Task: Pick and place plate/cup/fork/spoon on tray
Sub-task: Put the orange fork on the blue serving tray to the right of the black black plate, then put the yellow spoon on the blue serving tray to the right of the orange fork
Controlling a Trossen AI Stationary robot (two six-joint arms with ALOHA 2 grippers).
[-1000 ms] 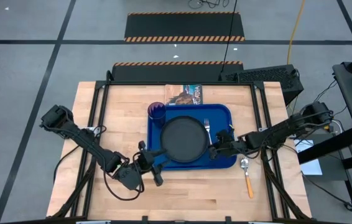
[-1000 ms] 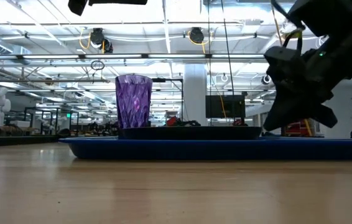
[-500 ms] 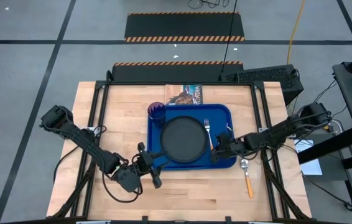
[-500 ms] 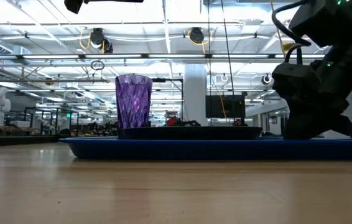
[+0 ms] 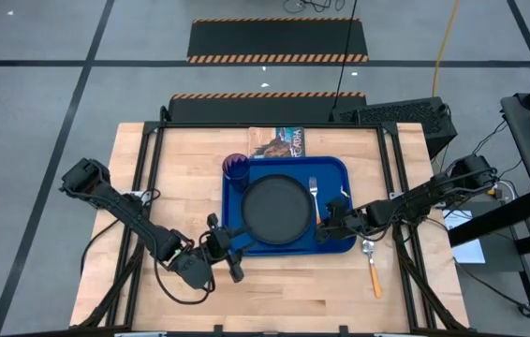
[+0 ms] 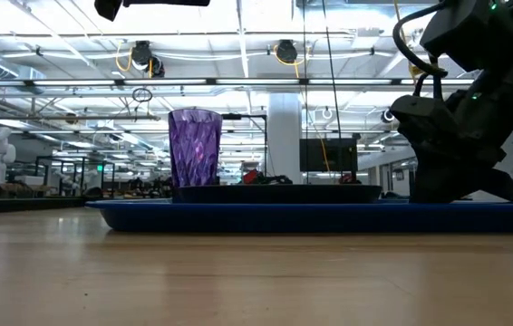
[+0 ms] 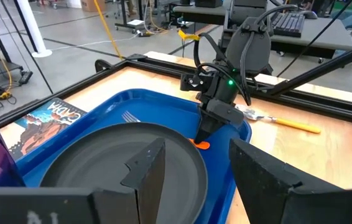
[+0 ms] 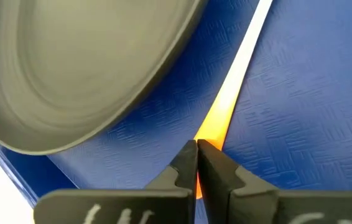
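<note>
Wooden surface (image 5: 181,178) with the blue tray (image 5: 334,168) at its middle, the right arm low, the left one raised beside it.

On the tray sit the plate (image 5: 278,208) and the fork (image 5: 314,193); the purple cup (image 5: 236,168) stands at the tray's far left corner. Down on the tray, the right pincer (image 8: 196,163) is clamped on the fork's orange handle. Its left counterpart, the left pincer (image 7: 191,177), hovers spread apart just off the tray's near edge. Beside the tray's right edge, the spoon (image 5: 371,260) lies on the wood.
</note>
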